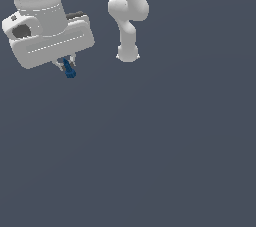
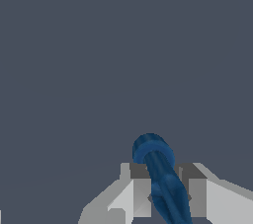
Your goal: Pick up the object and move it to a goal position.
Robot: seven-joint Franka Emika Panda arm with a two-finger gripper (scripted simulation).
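The object [image 1: 69,70] is a small dark blue elongated piece hanging from the white hand at the upper part of the exterior view's left. My gripper [image 1: 68,65] is shut on it, both short fingers pressed against its sides. In the wrist view the object [image 2: 160,173] runs between the two grey fingers [image 2: 141,188], its rounded end sticking out past the gripper [image 2: 165,188]. The piece is lifted off the grey floor.
The white arm links and base [image 1: 128,21] stand behind the hand, toward the top middle of the exterior view. A plain dark grey floor [image 1: 150,161] fills everything else.
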